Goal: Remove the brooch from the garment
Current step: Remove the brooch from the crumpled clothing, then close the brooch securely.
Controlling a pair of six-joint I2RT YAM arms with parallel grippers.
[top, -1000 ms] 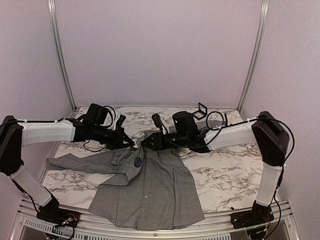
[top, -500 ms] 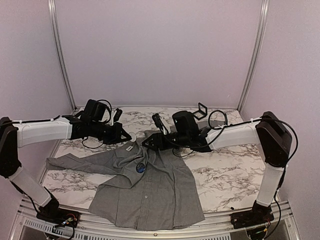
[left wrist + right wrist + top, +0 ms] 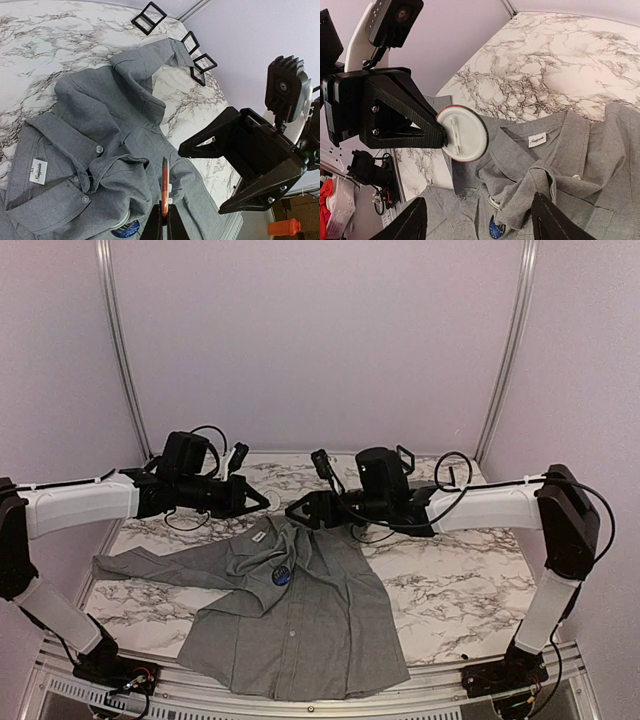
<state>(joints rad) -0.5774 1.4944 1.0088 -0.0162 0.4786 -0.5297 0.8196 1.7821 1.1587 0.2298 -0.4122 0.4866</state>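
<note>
The grey shirt [image 3: 300, 620] lies spread on the marble table, collar towards the back. My left gripper [image 3: 258, 502] is shut on a round brooch, which it holds in the air left of the collar. The brooch is edge-on with a red rim in the left wrist view [image 3: 164, 185]. Its white back and pin show in the right wrist view [image 3: 462, 132]. My right gripper [image 3: 300, 512] is open and empty, hovering above the collar [image 3: 555, 142], facing the left gripper. A blue round badge [image 3: 281, 576] stays pinned on the shirt's chest.
Black wire brackets [image 3: 403, 462] stand at the back of the table, several in the left wrist view [image 3: 200, 67]. A white label [image 3: 38, 171] sits inside the collar. One sleeve [image 3: 140, 565] stretches left. Aluminium frame posts [image 3: 505, 350] bound the back corners.
Both grippers were at the collar. My left gripper has moved up with the brooch. My right gripper has lifted off the collar, and the shirt still lies rumpled.
</note>
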